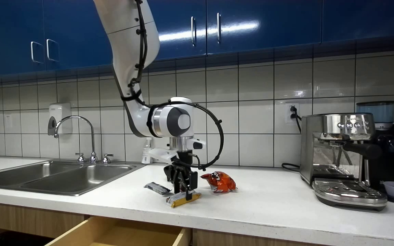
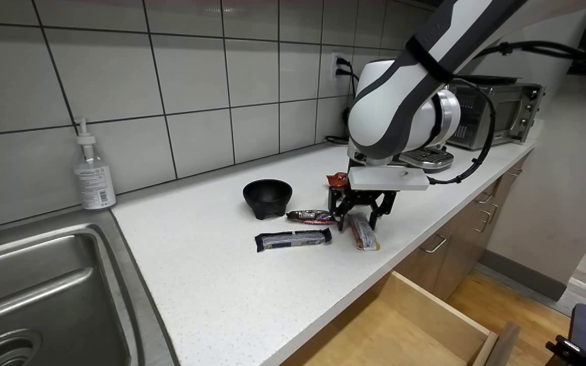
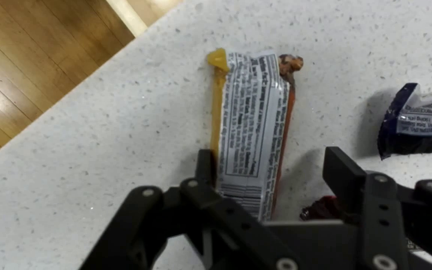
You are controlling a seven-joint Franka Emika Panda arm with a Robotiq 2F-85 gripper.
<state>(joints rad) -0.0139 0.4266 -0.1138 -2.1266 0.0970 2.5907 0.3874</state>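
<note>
My gripper (image 3: 273,161) is open and points down, with its fingers on either side of a silver-backed snack bar (image 3: 253,123) with yellow and orange edges. In the wrist view the left finger is against or very near the yellow edge; the right finger stands apart from the bar. The gripper (image 1: 183,192) and bar (image 1: 185,201) are near the counter's front edge; both also show in an exterior view, gripper (image 2: 357,225) and bar (image 2: 365,235). A dark-blue-ended bar (image 2: 293,239) lies beside them. A dark red-brown bar (image 2: 311,217) lies behind, partly hidden in the wrist view (image 3: 321,208).
An orange bag (image 1: 221,182) and a black bowl (image 2: 267,197) stand farther back. An open wooden drawer (image 2: 440,317) juts out below the counter. A sink (image 1: 77,179), soap bottle (image 2: 93,178), coffee machine (image 1: 340,153) and toaster oven (image 2: 499,112) are around.
</note>
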